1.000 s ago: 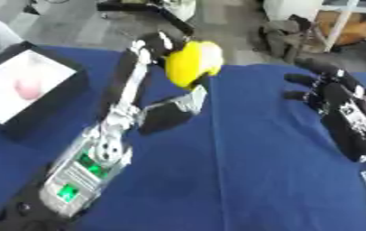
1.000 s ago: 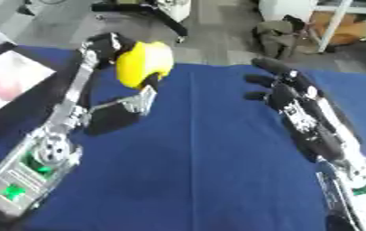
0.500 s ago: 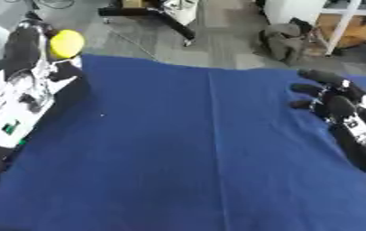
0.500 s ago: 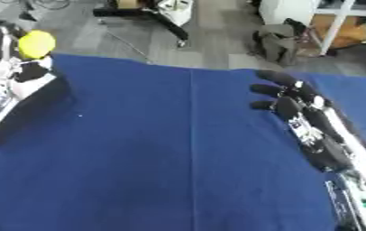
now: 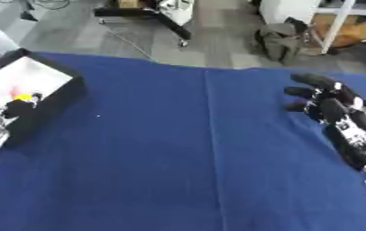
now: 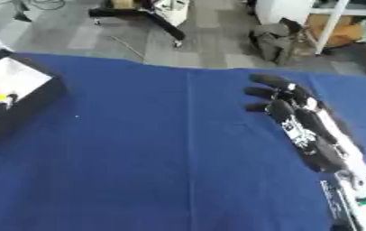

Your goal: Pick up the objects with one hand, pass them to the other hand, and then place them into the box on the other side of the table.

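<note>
The left hand [image 5: 16, 108] sits at the far left over the box [image 5: 60, 97], curled round a yellow object [image 5: 23, 96], of which only a small bright patch shows above the white box floor. The right hand [image 6: 285, 106] hovers over the blue worktop [image 5: 186, 158], fingers straight and spread. Half a second ago the yellow object was up at the box's far edge; now it sits lower, inside the box.
</note>
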